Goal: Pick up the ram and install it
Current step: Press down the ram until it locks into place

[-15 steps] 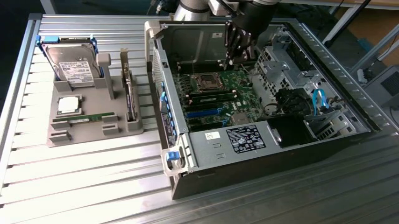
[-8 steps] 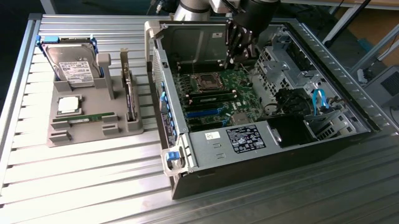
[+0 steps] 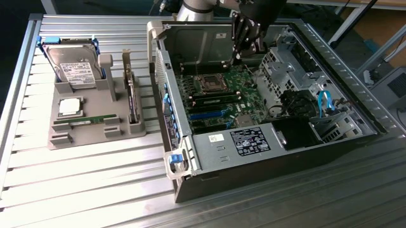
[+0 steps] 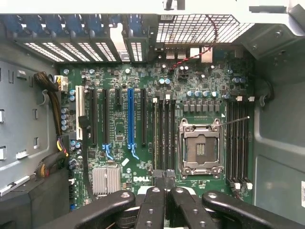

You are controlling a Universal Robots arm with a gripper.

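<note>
The ram (image 3: 85, 119) is a thin green stick lying flat in the front slot of a grey parts holder (image 3: 76, 137), at the exterior view's left. My gripper (image 3: 244, 47) hangs inside the open computer case (image 3: 266, 147), over the far part of the motherboard (image 3: 219, 92) and well away from the ram. In the wrist view my gripper (image 4: 164, 180) is shut with nothing between its black fingers (image 4: 153, 200). It sits just above one end of the black memory slots (image 4: 164, 129) beside the open processor socket (image 4: 200, 148). A second bank of slots (image 4: 238, 143) lies past the socket.
The holder also carries a hard drive (image 3: 73, 64), a square silver processor (image 3: 70, 107) and an upright dark expansion card (image 3: 133, 97). Case walls, a drive cage (image 3: 279, 71) and blue cables (image 3: 324, 102) surround the board. A slatted metal table (image 3: 82, 190) lies beneath everything.
</note>
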